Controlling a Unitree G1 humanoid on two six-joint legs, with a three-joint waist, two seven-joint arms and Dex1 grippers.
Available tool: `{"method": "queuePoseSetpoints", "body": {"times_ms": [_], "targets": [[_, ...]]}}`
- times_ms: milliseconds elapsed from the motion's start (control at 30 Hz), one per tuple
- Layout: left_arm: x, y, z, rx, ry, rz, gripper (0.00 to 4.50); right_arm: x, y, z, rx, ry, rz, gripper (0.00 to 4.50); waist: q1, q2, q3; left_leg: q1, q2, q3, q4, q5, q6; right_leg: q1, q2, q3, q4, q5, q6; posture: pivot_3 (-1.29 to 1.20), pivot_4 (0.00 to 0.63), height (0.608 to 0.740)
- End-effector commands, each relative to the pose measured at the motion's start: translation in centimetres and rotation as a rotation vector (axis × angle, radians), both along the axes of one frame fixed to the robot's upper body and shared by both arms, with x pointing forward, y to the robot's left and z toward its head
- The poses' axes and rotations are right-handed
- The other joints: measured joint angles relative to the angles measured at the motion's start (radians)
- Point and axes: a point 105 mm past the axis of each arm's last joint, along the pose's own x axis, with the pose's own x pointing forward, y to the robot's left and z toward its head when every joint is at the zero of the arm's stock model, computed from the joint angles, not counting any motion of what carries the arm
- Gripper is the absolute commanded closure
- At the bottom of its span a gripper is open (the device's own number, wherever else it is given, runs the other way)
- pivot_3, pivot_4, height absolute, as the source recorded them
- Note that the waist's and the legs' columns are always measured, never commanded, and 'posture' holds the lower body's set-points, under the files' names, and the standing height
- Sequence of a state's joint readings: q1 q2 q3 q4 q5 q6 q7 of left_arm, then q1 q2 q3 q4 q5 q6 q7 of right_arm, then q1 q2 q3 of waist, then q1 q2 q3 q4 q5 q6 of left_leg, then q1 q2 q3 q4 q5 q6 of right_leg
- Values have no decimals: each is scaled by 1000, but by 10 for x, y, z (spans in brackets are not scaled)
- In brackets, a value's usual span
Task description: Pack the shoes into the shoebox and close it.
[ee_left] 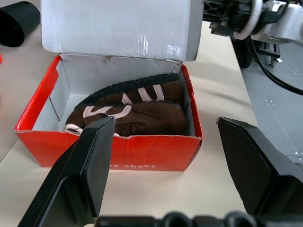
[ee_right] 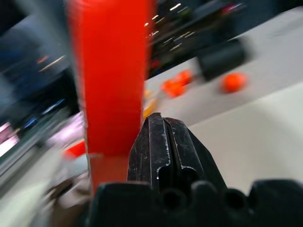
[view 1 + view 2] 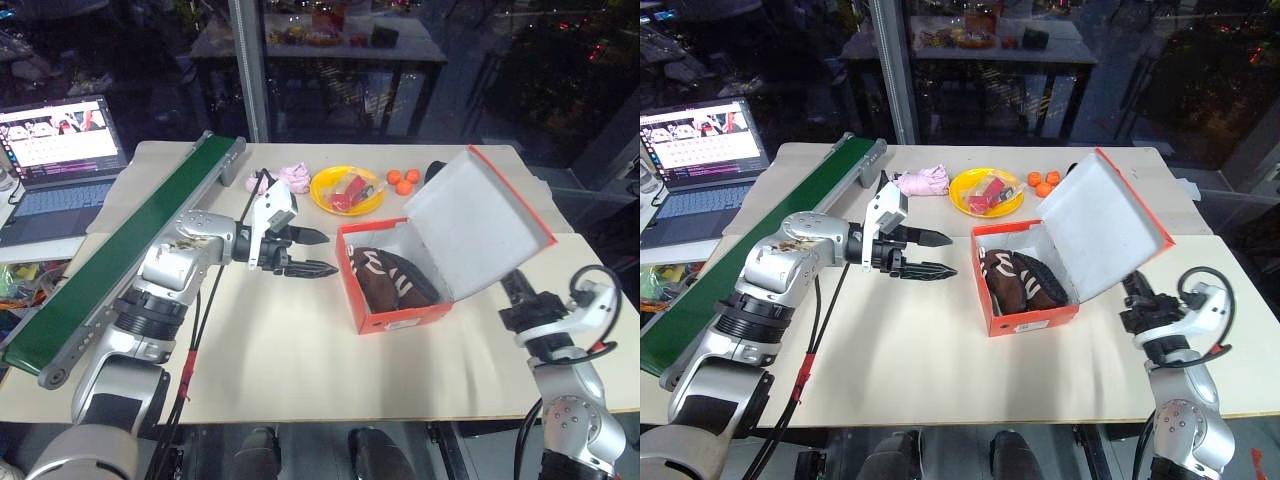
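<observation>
The right gripper (image 3: pixel 512 284) sits nearest, its fingers clenched on nothing, just behind the outer face of the raised lid (image 3: pixel 480 225). Whether it touches the lid cannot be determined.

The left gripper (image 3: pixel 312 252) hovers above the table (image 3: pixel 300 350), fingers spread wide and empty, pointing at the shoebox (image 3: pixel 395 318) from its open side.

The shoebox stands near mid-table, lid tilted back on its hinge. Both shoes (image 1: pixel 135 111) lie inside, one on its side against the other, apparently below the rim.

Handling assessment: the cardboard is probably light and stiff but easily creased; the box will likely slide on the smooth table if pushed from one side only. The lid is best pressed at its free edge, away from the hinge, with the box base steadied by the other gripper.

Beyond the box lies a yellow bowl (image 3: pixel 346 190).
</observation>
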State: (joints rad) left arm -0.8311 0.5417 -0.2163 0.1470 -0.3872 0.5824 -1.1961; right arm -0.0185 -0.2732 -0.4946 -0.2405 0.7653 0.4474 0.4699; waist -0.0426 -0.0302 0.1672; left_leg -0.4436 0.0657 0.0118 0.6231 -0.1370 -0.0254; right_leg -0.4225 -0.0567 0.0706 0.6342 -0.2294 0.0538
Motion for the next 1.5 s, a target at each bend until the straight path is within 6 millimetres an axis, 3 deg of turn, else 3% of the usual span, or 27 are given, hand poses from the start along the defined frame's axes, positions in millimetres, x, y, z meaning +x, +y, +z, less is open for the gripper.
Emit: {"method": "queuePoseSetpoints", "body": {"times_ms": [33, 133, 300, 467, 633, 900, 1033, 1100, 1200, 1333, 1400, 1500], "targets": [[-1, -2, 12, -15, -50, -11, 848, -7, 41, 6, -56, 20, 227, 4440, 0, 0, 0, 0, 0, 0, 0, 0, 0, 0, 0, 0, 0, 0, 0, 0, 150, 740], [-2, -2, 11, -15, -47, -9, 848, -11, 60, -4, -143, 104, 349, 4440, 1, 0, 0, 0, 0, 0, 1, 0, 0, 0, 0, 0, 0, 0, 0, 0, 150, 740], [-3, 2, 10, -13, -45, 6, 848, -4, 67, -10, -368, 184, 392, 4440, 3, 0, 0, 0, 0, 0, 1, 0, 0, 0, 0, 0, 0, 0, 0, 0, 150, 740], [-4, 4, 7, -20, -41, 33, 848, 24, 70, 9, -515, 171, 365, 4440, 0, 0, 0, 0, 0, 0, 1, 0, 0, -1, 0, 0, 0, 0, 0, 0, 150, 740], [-7, 3, 2, -25, -34, 50, 848, 46, 90, 10, -633, 200, 432, 4440, 2, 0, 0, -1, 0, 0, 1, 0, 0, -1, 1, 0, 0, 0, 0, 0, 150, 740], [-7, 1, -2, -43, -31, 85, 848, 92, 127, -12, -712, 218, 487, 4440, 3, 0, 0, -1, 0, 0, 3, 0, 1, -1, 0, 0, 0, 1, 1, 0, 150, 740], [-8, 2, -3, -47, -31, 96, 848, 96, 122, -42, -795, 319, 505, 4440, 3, 0, 0, -1, 0, 0, 3, 0, 1, 0, 0, 0, 0, 1, 1, 0, 150, 740], [-7, 4, -3, -50, -30, 111, 848, 96, 118, -46, -805, 336, 505, 4440, 2, -1, 0, 0, 0, 0, 3, 0, 1, 1, 0, 0, 0, 2, -1, 0, 150, 740], [-8, 7, -5, -50, -27, 122, 848, 94, 118, -30, -766, 275, 497, 4440, 4, -1, 0, 2, 0, 0, 3, 0, 1, 2, 0, 0, 2, 1, 1, 0, 150, 740], [-4, 9, -10, -62, -32, 163, 848, 80, 111, 19, -725, 86, 461, 4440, 13, -1, 0, 2, -1, 0, 3, 0, 1, 1, 0, 0, 5, 0, 0, 0, 150, 740], [0, 13, -15, -71, -45, 205, 848, 67, 100, 41, -707, 25, 416, 4440, 17, 0, 0, 1, -1, 0, 3, 0, 1, 0, 0, 0, 6, 0, 0, 0, 150, 740], [4, 20, -25, -85, -46, 272, 848, 51, 70, 52, -721, 18, 310, 4440, 22, 0, 0, -1, -1, 0, 3, 0, 1, -3, 0, 1, 6, 0, -1, 0, 150, 740]]}}
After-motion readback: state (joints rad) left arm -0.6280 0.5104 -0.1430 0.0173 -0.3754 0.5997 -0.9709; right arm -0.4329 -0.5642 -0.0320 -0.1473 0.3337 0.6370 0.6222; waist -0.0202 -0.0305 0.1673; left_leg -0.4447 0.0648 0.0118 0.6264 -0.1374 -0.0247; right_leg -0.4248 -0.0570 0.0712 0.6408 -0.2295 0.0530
